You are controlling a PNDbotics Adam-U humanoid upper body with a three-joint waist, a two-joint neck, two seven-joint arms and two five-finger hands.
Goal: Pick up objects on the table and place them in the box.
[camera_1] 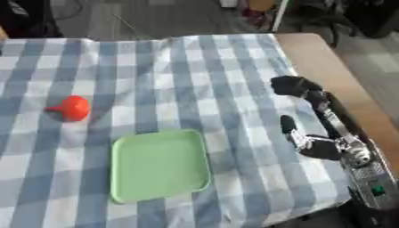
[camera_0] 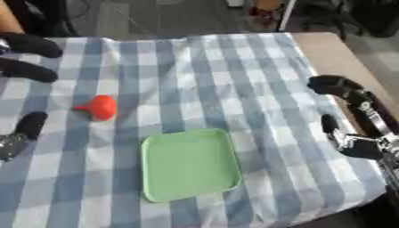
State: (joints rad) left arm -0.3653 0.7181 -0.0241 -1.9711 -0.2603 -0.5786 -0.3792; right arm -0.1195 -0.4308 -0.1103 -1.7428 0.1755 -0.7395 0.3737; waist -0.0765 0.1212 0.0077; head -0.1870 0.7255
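My right robot hand (camera_1: 315, 144) hangs open and empty; green tray (camera_0: 189, 164) just left of it. Red object (camera_0: 99, 107) sits between my open, empty left robot hand (camera_0: 23, 129) and the tray on the bench (camera_0: 234, 67).

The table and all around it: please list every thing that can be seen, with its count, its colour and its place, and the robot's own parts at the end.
Checked tablecloth: one, blue and white, covering most of the table.
Bare table top: one, tan, showing along the right edge beside the cloth.
Small round object with a short spout: one, red-orange, on the cloth at the left, apart from the tray.
Shallow rectangular plastic tray: one, light green, empty, on the cloth near the front middle.
Left hand: one, black, at the left edge, fingers spread open, holding nothing.
Right hand: one, black and silver, at the right edge over the cloth, fingers relaxed, holding nothing.
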